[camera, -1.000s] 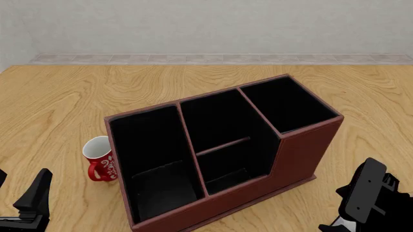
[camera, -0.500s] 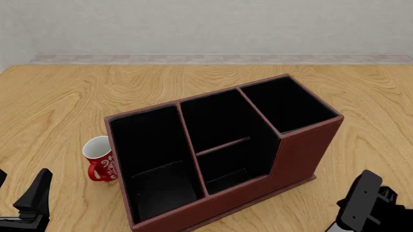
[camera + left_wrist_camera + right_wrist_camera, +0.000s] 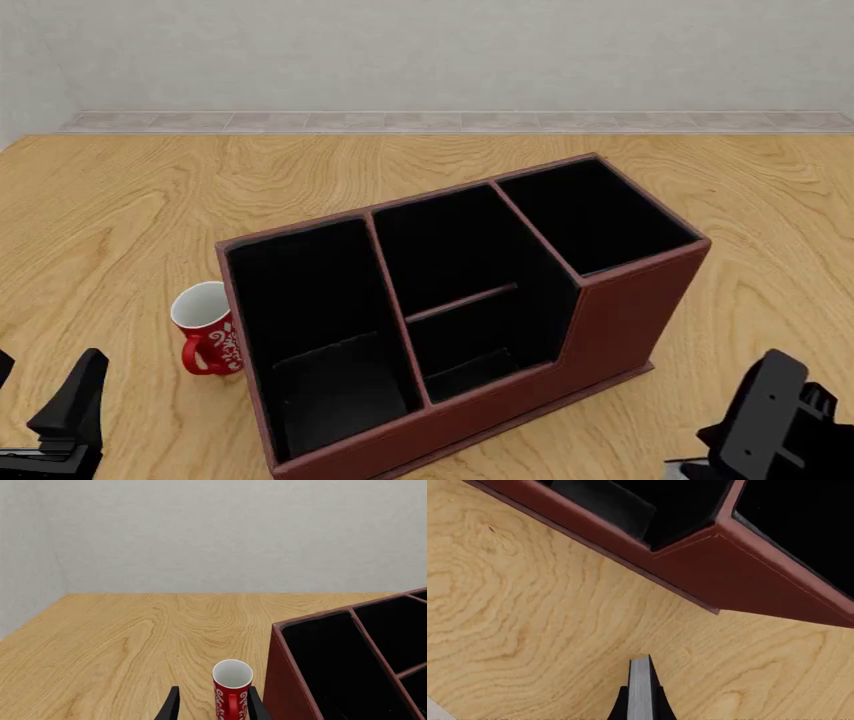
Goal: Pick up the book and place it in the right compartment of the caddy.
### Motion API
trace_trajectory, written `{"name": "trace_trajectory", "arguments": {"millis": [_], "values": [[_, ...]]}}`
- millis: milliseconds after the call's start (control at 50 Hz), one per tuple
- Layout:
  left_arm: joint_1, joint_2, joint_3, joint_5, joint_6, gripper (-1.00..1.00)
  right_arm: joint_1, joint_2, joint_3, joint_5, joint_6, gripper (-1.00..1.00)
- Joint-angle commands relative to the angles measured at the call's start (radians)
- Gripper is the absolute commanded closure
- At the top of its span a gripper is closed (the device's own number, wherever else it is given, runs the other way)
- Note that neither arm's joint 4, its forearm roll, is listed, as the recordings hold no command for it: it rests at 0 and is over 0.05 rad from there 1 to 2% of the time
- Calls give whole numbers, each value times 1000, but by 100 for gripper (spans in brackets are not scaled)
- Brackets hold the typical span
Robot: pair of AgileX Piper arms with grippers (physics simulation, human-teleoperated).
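Note:
My right gripper [image 3: 640, 707] is shut on the book [image 3: 640, 682], a thin slab whose grey-white page edge shows between the black fingers. In the front view the book [image 3: 771, 412] stands tilted on edge, black cover showing, low at the near right, in front of the caddy's near right corner and apart from it. The caddy [image 3: 627, 310] is a dark red-brown box with a black interior in the middle of the table. Its right compartment [image 3: 601, 212] is the tall-walled end section. My left gripper [image 3: 47, 395] is open at the near left, holding nothing.
A red-and-white mug [image 3: 204, 322] stands upright beside the caddy's left wall, straight ahead of the left gripper's fingers [image 3: 172, 707] in the left wrist view. Wooden tabletop [image 3: 134, 200] surrounds the caddy. A grey wall runs along the far edge.
My right gripper with the book has dropped lower in the front view and then shifted slightly right. The left arm, mug and caddy have not moved.

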Motion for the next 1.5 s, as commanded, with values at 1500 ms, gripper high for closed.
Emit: {"name": "trace_trajectory", "arguments": {"millis": [1500], "values": [[-3, 3, 1, -4, 0, -100, -72, -110, -455, 180, 7, 100]]}}
